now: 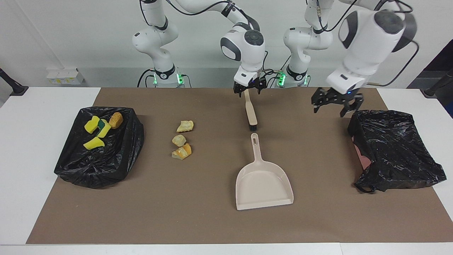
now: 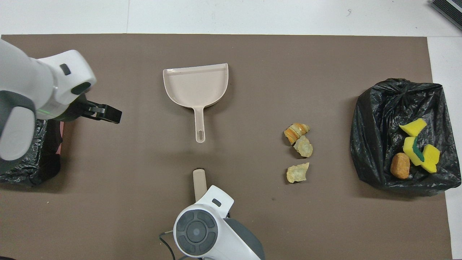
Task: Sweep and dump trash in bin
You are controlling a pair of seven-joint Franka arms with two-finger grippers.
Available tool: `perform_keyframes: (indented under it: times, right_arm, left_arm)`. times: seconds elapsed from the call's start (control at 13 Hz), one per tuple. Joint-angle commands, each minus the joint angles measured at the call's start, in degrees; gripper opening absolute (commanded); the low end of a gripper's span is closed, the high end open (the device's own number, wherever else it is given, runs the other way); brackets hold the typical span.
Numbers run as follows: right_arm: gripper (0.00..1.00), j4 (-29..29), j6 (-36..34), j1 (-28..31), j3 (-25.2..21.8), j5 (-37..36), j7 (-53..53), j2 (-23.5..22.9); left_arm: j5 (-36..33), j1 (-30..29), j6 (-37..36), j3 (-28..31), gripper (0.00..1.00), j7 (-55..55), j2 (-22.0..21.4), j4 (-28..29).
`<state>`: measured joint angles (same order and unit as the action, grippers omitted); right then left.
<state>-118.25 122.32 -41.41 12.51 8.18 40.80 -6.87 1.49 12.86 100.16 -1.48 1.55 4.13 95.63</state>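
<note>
Trash lies in two lots: three pale chunks (image 1: 182,139) on the brown mat (image 1: 198,212) at mid-frame, and yellow sponge bits with an orange lump (image 1: 115,120) in the black bin bag (image 1: 106,163) toward the right arm's end of the counter. At upper centre, the right end effector (image 1: 247,92) hangs wide over the top of the brush (image 1: 251,111); contact cannot be told. The left end effector (image 1: 332,109) hovers wide and empty beside the other bag (image 1: 393,148).

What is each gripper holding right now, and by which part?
Nothing is held. The right gripper is open over the handle end of the brush, which lies on the mat; the left gripper is open, empty.
</note>
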Motion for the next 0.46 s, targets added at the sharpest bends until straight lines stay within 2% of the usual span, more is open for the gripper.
perform_keyframes:
  times: [0.0,0.23,0.31,0.39]
  right_arm:
    - [1.0,-6.8,7.28,-1.38,0.06,2.45,2.08,1.87]
    - [1.0,-8.93,8.11,-2.09,0.06,2.45,1.82,2.57]
    - [0.95,-9.02,8.11,-2.09,0.06,2.45,1.3,2.65]
    - [0.8,-9.19,8.11,-2.27,0.06,2.45,1.3,2.57]
  left_arm:
    - [-0.35,3.73,3.8,0.86,1.0,-2.51,2.63,0.96]
    - [-0.26,7.43,6.87,0.86,1.0,-7.68,7.54,-0.18]
    - [-0.26,9.18,8.37,0.86,1.0,-10.75,8.52,-0.01]
    - [-0.26,10.5,9.77,0.86,1.0,-13.47,10.01,-0.09]
